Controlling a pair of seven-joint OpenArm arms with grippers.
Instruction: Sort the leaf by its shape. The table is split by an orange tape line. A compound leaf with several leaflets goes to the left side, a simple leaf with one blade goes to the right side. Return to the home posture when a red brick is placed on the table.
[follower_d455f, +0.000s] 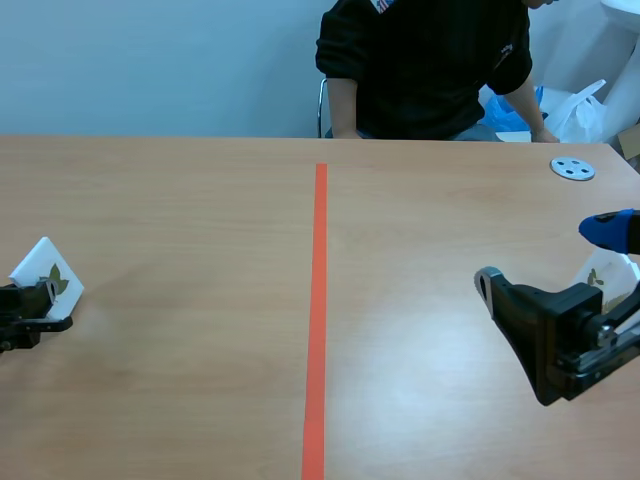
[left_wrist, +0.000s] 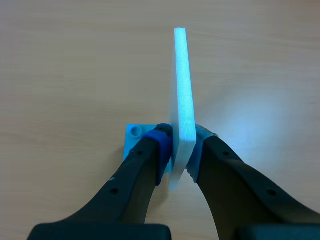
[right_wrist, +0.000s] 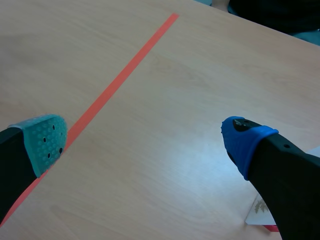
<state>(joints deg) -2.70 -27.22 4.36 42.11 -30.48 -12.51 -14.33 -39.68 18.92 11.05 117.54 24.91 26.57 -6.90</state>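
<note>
My left gripper (follower_d455f: 43, 306) is at the table's far left, shut on a white card (follower_d455f: 45, 270) that shows a small dark leaf picture. In the left wrist view the card (left_wrist: 183, 95) stands edge-on, pressed between the two pads (left_wrist: 159, 145). A small blue base (left_wrist: 133, 136) lies on the table under the left finger. On the right side my right gripper (follower_d455f: 548, 257) is open and holds nothing. A second white leaf card (follower_d455f: 606, 276) sits just behind it, with its corner (right_wrist: 259, 213) showing beside the right finger (right_wrist: 245, 142).
The orange tape line (follower_d455f: 318, 310) splits the wooden table (follower_d455f: 200, 220) down the middle. A grey perforated disc (follower_d455f: 572, 168) lies at the far right. A person in a black top (follower_d455f: 425, 60) sits across the table, one hand resting near the far edge.
</note>
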